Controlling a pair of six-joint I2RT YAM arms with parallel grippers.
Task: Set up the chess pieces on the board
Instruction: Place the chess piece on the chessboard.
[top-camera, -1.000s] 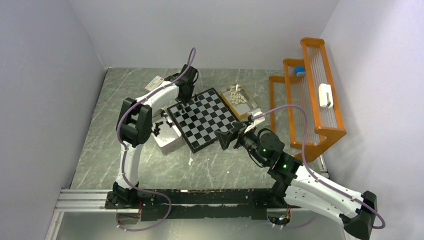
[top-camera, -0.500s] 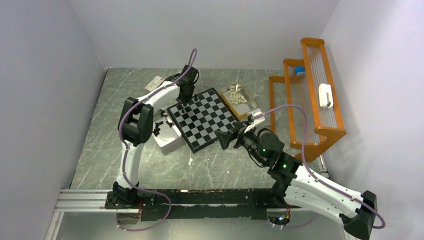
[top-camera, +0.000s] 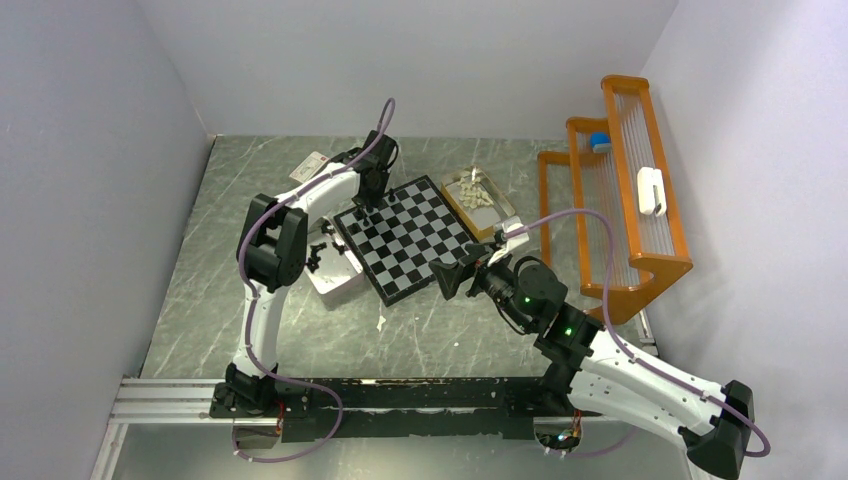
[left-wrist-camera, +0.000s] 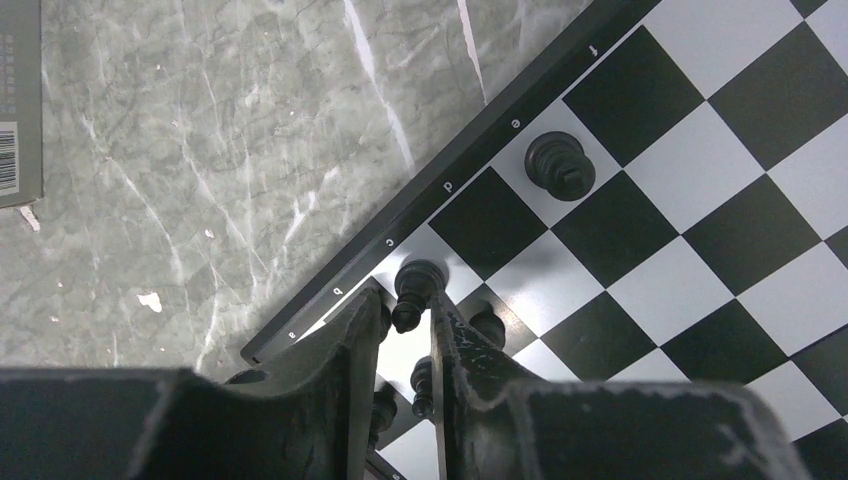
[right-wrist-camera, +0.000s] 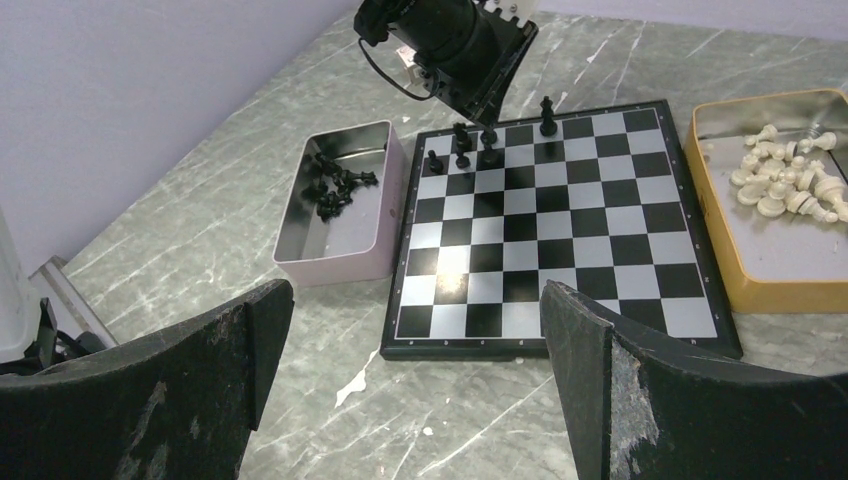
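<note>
The board (top-camera: 410, 238) lies mid-table. My left gripper (left-wrist-camera: 405, 300) hangs over its far-left corner (left-wrist-camera: 470, 160), its fingers parted by a narrow gap. One of the black chess pieces (left-wrist-camera: 415, 290) stands upright on a white edge square between the fingertips, with a sliver of space on its left side. Another black piece (left-wrist-camera: 560, 165) stands two squares along the same edge. More stand behind the fingers (left-wrist-camera: 487, 322). My right gripper (right-wrist-camera: 415, 295) hovers wide open and empty, near the board's front edge (right-wrist-camera: 560, 345). Loose black pieces (right-wrist-camera: 335, 185) lie in a pale tin (right-wrist-camera: 340, 255).
A tan tray (right-wrist-camera: 715, 230) holding cream pieces (right-wrist-camera: 790, 185) sits right of the board. An orange rack (top-camera: 620, 200) stands at the far right. A printed card (top-camera: 310, 165) lies behind the left arm. A white scrap (top-camera: 381, 322) lies before the board.
The left gripper's fingers have parted slightly around the black piece at the board's corner. Neither arm has visibly shifted.
</note>
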